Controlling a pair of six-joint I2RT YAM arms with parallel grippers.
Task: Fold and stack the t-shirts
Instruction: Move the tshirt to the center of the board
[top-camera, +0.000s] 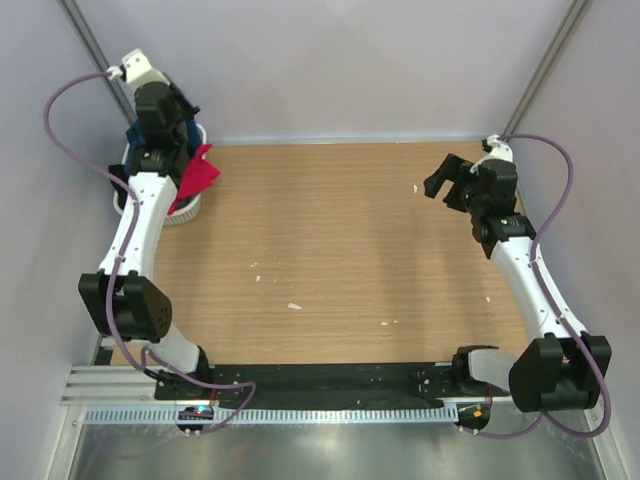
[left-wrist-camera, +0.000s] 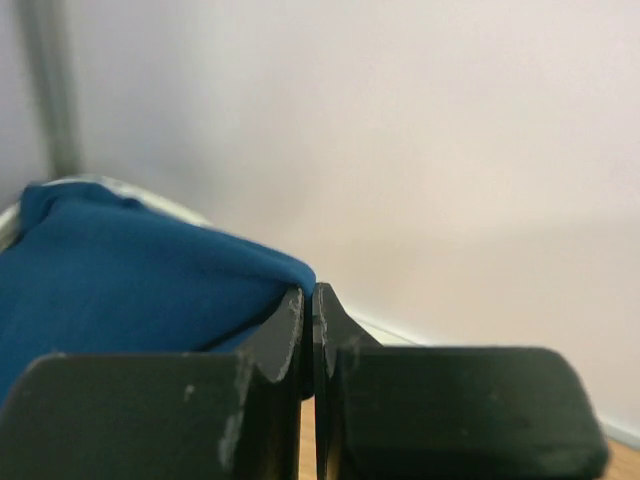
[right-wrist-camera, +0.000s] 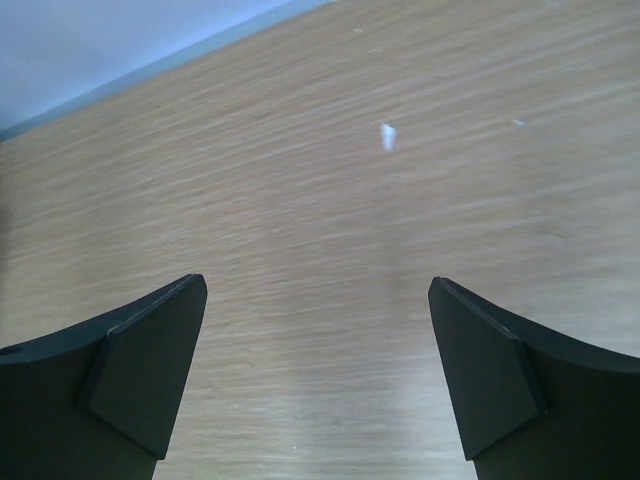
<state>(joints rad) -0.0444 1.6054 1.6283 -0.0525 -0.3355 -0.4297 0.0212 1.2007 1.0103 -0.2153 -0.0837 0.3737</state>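
Note:
A navy blue t-shirt (top-camera: 133, 136) and a bright pink t-shirt (top-camera: 199, 174) lie bunched in a small white basket (top-camera: 186, 211) at the far left corner. The pink one hangs over the basket's rim. My left gripper (top-camera: 168, 118) is over the basket. In the left wrist view its jaws (left-wrist-camera: 308, 300) are shut on a fold of the blue t-shirt (left-wrist-camera: 130, 285), which rises to the fingertips. My right gripper (top-camera: 447, 181) hangs open and empty above the bare table at the right (right-wrist-camera: 317, 284). Part of a black t-shirt shows at the basket's left side.
The wooden table (top-camera: 340, 250) carries a few small white specks (top-camera: 294, 306). Pale walls close in the back and both sides. Metal frame posts stand in the far corners (top-camera: 545, 65). The arm bases sit on a black rail at the near edge.

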